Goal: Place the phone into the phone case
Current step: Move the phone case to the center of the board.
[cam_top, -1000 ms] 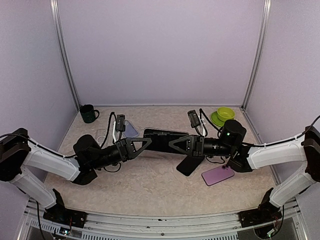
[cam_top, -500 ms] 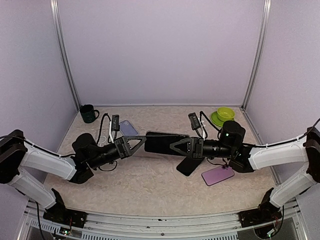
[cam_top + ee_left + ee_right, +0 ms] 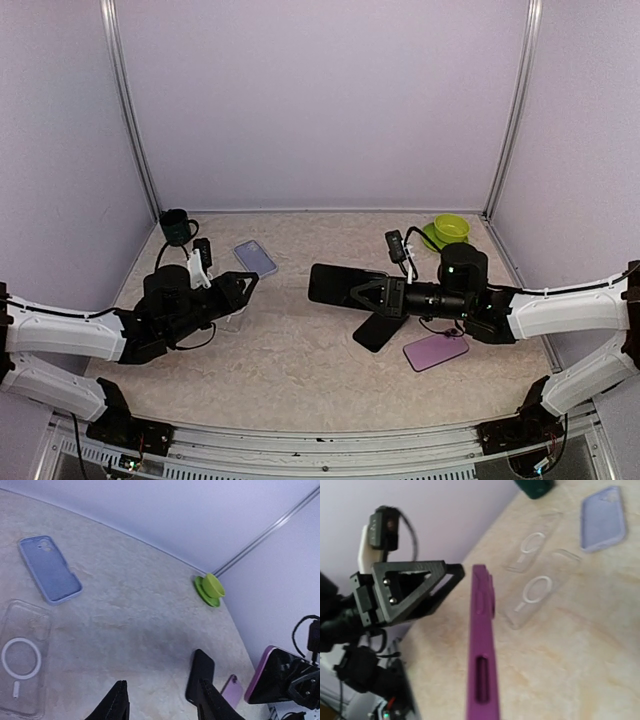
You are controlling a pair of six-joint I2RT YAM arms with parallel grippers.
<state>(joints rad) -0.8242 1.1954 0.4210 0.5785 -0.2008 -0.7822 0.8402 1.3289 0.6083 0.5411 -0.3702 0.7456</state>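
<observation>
My right gripper (image 3: 362, 292) is shut on a black-screened phone in a purple case (image 3: 335, 284) and holds it above the table's middle. In the right wrist view the case (image 3: 482, 655) shows edge-on, and my own fingers are out of frame. My left gripper (image 3: 240, 287) is open and empty at the left, apart from the phone. Its fingers (image 3: 115, 706) frame the table in the left wrist view, where the held phone (image 3: 280, 677) shows at the far right. A black phone (image 3: 380, 330) and a purple case (image 3: 436, 351) lie under the right arm.
A blue case (image 3: 256, 258) lies at the back left, and two clear cases (image 3: 535, 591) lie near the left gripper. A dark green mug (image 3: 178, 227) stands at the back left corner. A green bowl on a saucer (image 3: 449, 230) stands at the back right.
My left gripper has let go of the phone, opened and drawn back to the left. My right gripper keeps hold of the phone and has shifted slightly right.
</observation>
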